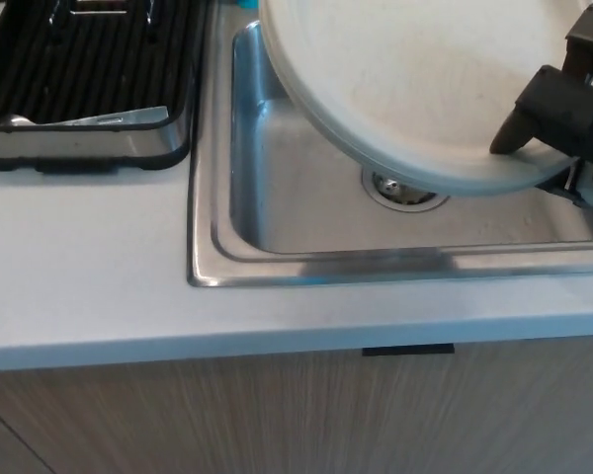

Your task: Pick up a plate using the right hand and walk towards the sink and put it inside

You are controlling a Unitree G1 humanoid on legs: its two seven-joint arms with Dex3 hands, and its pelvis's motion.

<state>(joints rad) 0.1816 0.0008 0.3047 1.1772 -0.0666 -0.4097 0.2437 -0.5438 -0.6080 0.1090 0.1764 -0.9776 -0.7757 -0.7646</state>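
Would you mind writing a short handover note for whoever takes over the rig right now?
Right hand: shut on the plate, gripping its rim at the plate's right side.
Left hand: not in view.
Plate: white, held above the sink, covering most of the basin and part of the drain. It looks clear of the basin floor, not resting in it.
Nearby: a black dish rack stands on the counter left of the sink.
Done: plate picked up and brought over the sink.
Left: lower the plate into the basin, open the hand, withdraw.
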